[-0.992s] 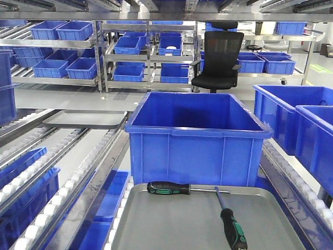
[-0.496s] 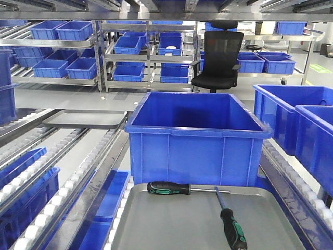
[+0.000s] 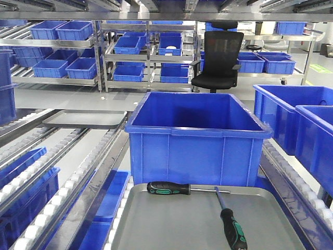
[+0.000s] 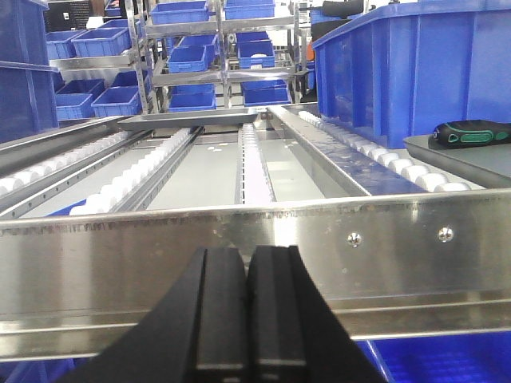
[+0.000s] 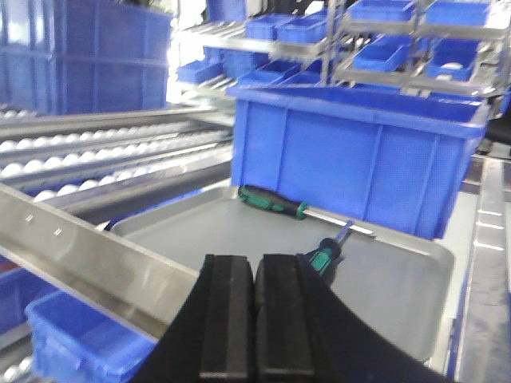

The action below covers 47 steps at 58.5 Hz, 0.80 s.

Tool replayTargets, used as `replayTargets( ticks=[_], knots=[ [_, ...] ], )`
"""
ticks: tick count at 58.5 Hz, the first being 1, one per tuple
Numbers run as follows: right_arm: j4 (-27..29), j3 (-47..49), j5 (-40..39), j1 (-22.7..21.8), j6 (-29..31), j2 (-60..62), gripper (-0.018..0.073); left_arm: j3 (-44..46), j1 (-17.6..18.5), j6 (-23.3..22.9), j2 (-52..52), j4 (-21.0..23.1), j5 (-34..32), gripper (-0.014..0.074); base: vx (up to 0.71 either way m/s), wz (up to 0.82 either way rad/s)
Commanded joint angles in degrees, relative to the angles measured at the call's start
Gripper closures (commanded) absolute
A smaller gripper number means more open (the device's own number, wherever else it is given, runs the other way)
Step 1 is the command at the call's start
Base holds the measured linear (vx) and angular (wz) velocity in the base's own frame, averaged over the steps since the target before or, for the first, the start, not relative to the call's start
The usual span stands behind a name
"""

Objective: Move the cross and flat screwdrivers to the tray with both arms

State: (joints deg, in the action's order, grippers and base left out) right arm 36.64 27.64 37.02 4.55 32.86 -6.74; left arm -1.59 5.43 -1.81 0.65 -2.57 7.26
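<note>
Nothing moves across the front views — both screwdrivers lie in tray; left gripper and right gripper closed, empty — task looks done.

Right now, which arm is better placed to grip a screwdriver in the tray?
Probably right: its shut right gripper faces the tray, both screwdrivers ahead. The left gripper faces rollers, tray off to its side.
</note>
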Motion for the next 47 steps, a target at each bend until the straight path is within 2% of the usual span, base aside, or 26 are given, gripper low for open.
replayTargets(
  ticks=[1, 5, 13, 16, 19, 24, 31, 36, 47],
  knots=[
    [-2.3, -1.1, -8.2, -0.1, -1.7, -1.4, 0.0567, 1.5, -0.1, -0.5, 0.7, 0.0, -4.4, 0.0594, 0.00, 0.00],
    [-10.2, -4.8, -12.4, -0.1, -7.0, -1.4, 0.0567, 1.5, -0.1, -0.5, 0.7, 0.0, -4.4, 0.0594, 0.00, 0.00],
    [-33.1, -14.3, -20.5, -0.1, -28.4, -1.4, 0.0567, 1.5, -0.1, -0.5, 0.7, 0.0, -4.4, 0.0594, 0.00, 0.00],
    [-38.9, -17.6, -22.9, -0.1, -35.7, -1.1, 0.0567, 1.5, -0.1, -0.5, 0.7, 0.0, -4.4, 0.0594, 0.00, 0.00],
    [-43.2, -20.2, -24.4, -0.1, -40.3, -0.1, 0.0567, 1.5, -0.1, -0.5, 0.7, 0.0, -4.4, 0.0594, 0.00, 0.00],
    [-45.1, -24.7, -27.3, -0.5, -42.9, 3.4, 0.0567, 1.5, -0.1, -0.5, 0.7, 0.0, -4.4, 0.0594, 0.00, 0.00],
    [-40.6, -29.7, -30.2, -4.1, -42.8, 7.9, 0.0567, 1.5, -0.1, -0.5, 0.7, 0.0, -4.4, 0.0594, 0.00, 0.00],
    [-39.3, -29.8, -28.9, -5.5, -42.8, 7.8, 0.0567, 1.5, -0.1, -0.5, 0.8, -0.1, -4.4, 0.0594, 0.00, 0.00],
    [-39.1, -29.8, -28.8, -5.5, -42.7, 7.8, 0.0567, 1.5, -0.1, -0.5, 0.7, -0.1, -4.4, 0.0594, 0.00, 0.00]
  ],
)
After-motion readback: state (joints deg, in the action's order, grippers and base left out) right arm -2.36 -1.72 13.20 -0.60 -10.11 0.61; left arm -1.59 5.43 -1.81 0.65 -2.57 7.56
